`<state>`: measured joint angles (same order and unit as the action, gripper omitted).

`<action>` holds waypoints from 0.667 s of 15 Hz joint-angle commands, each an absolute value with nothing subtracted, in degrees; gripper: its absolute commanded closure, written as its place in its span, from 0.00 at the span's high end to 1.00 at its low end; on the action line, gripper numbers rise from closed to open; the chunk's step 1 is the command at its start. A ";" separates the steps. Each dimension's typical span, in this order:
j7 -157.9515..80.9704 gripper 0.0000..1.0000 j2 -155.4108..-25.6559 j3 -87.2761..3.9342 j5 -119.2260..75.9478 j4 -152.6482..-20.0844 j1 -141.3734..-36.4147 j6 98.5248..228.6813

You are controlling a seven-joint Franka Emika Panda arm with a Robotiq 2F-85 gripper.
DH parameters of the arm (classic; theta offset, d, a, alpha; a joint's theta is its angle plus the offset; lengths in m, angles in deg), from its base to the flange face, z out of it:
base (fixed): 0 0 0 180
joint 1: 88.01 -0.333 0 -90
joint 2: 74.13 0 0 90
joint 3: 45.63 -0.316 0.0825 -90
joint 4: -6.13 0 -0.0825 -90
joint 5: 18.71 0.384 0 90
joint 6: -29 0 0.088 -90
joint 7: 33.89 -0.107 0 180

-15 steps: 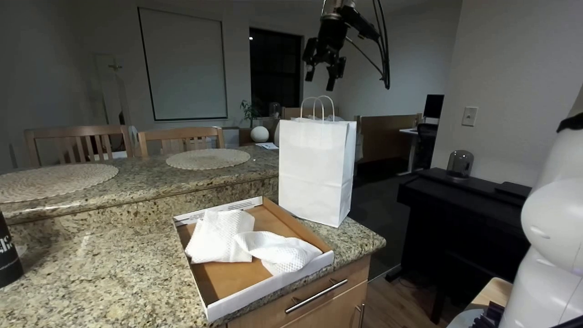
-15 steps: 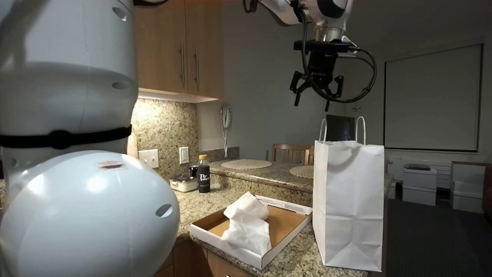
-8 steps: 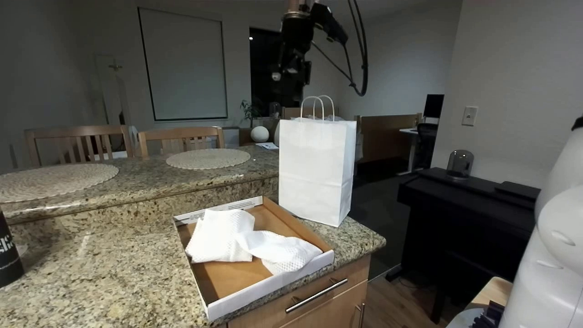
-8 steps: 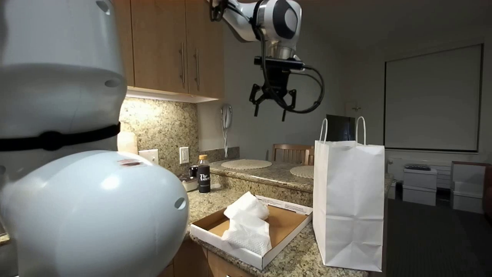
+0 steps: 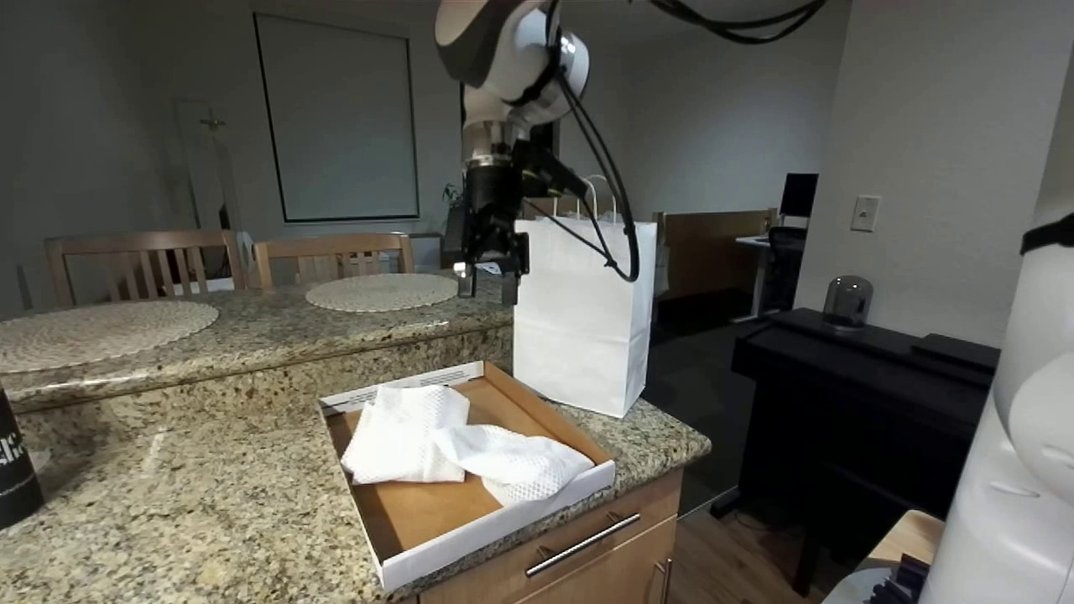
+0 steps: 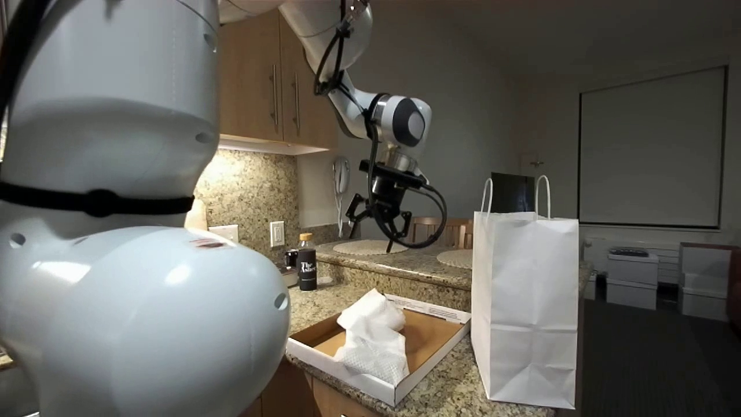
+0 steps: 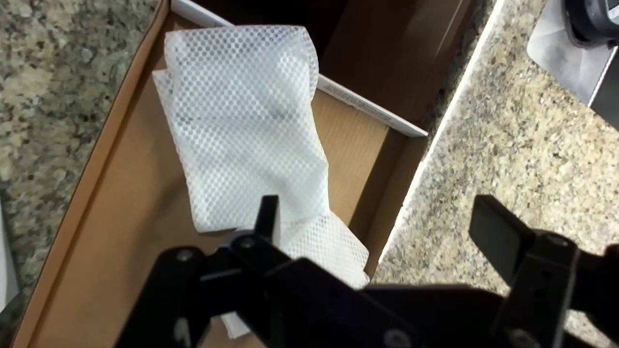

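Note:
My gripper (image 5: 488, 288) is open and empty, pointing down above the counter. It also shows in an exterior view (image 6: 371, 238) and in the wrist view (image 7: 379, 212). Below it stands a shallow white-rimmed cardboard box (image 5: 495, 530), brown inside, which also shows in an exterior view (image 6: 431, 369). Two crumpled white textured cloths (image 5: 411, 432) lie in the box, one overlapping the other. The wrist view shows the cloths (image 7: 246, 121) below the left finger, while the right finger is over the granite. The gripper touches nothing that I can see.
A tall white paper bag (image 5: 579, 335) with upright handles stands beside the box at the counter's end. A raised granite ledge with woven placemats (image 5: 382, 292) runs behind. A dark bottle (image 6: 307, 269) stands on the counter. Wall cabinets (image 6: 255, 75) hang above.
My gripper has moved down, and to the left in both exterior views, away from above the bag. It stays open. The box, cloths and bag have not moved.

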<state>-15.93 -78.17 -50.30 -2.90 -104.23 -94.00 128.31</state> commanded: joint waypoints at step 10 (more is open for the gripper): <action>-38.89 1.00 -96.11 -52.29 -11.49 -109.84 -100.36 155.71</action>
<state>-31.90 -94.84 -53.42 -7.78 -108.38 -99.33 149.63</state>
